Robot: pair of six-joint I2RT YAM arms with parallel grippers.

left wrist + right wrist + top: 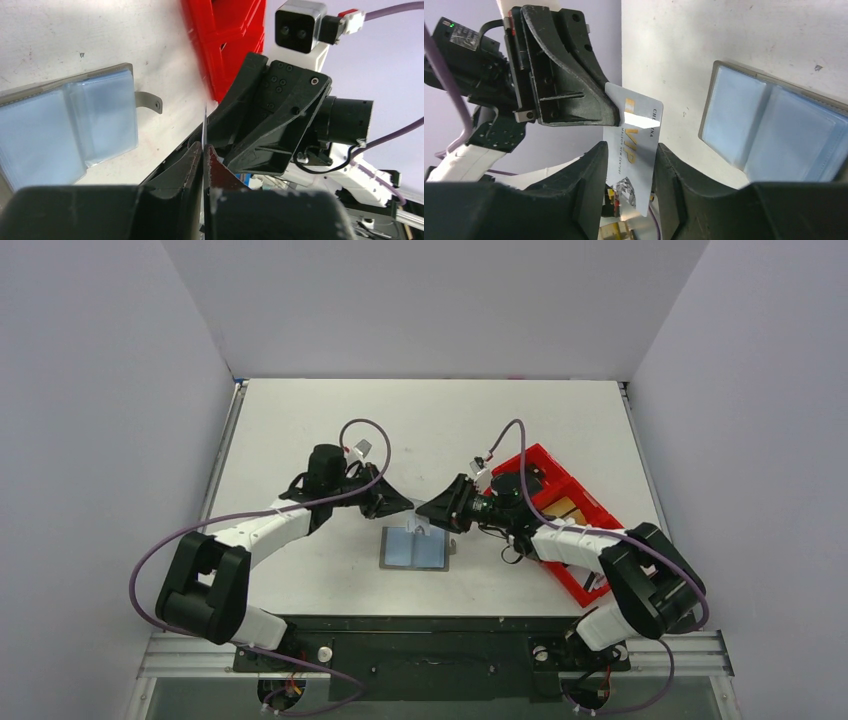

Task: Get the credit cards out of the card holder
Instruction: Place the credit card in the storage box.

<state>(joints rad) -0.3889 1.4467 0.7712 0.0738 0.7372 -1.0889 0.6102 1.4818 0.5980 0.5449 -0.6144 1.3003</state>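
Note:
The card holder (415,548) lies open on the table, its blue-grey pockets (774,135) facing up and its small tab (150,102) sticking out to one side. Just above its far edge the two grippers meet tip to tip. My left gripper (204,146) is shut on a credit card (636,135), white-silver with gold VIP lettering, which shows edge-on in the left wrist view. My right gripper (630,145) is open, and the card's lower end hangs between its parted fingers (594,165). The card is in the air, clear of the holder.
A long red tray (575,502) stands on the right side of the table under the right arm, with a yellow-orange card (563,508) lying in it. The tray's red wall (225,40) rises close behind the right gripper. White walls enclose the table.

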